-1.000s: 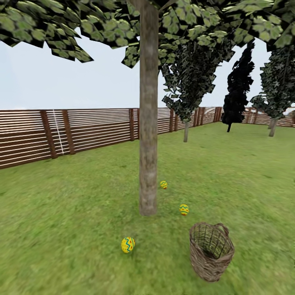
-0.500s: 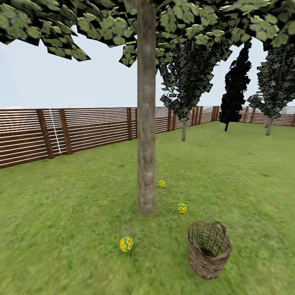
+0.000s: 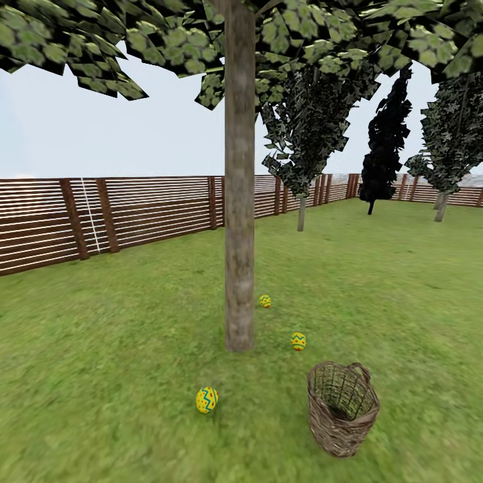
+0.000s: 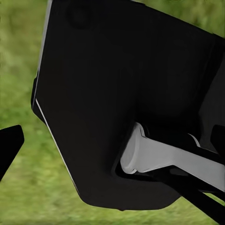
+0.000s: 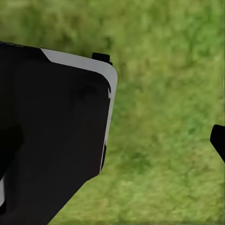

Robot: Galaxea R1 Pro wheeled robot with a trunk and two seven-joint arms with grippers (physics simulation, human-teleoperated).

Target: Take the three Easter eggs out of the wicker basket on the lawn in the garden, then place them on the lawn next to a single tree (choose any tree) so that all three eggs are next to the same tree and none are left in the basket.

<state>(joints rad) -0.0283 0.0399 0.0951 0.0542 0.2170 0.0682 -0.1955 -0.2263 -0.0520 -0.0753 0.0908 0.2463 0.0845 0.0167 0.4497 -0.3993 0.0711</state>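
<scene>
The garden is a wide lawn closed in by a brown slat fence under a pale sky. Going left to right in the head view: 1 Easter egg lies on the grass just in front of the tree, a little to its left; the thick grey-brown trunk stands mid-picture; a 2nd egg sits just beside its right flank, and a 3rd lies a little further out. Nearer me, on the right, the wicker basket stands upright, slightly tilted, and what I can see of its inside looks empty.

So I'd judge the job essentially done: all 3 eggs out, grouped round 1 trunk. The next move seems only a check that each egg counts as beside the tree. Further right stand a leafy tree, a dark cypress and another tree, all well apart. Nothing blocks the way.

Both wrist views show blurred grass behind dark robot bodywork; whether either jaw pair is wide or closed I cannot tell.
</scene>
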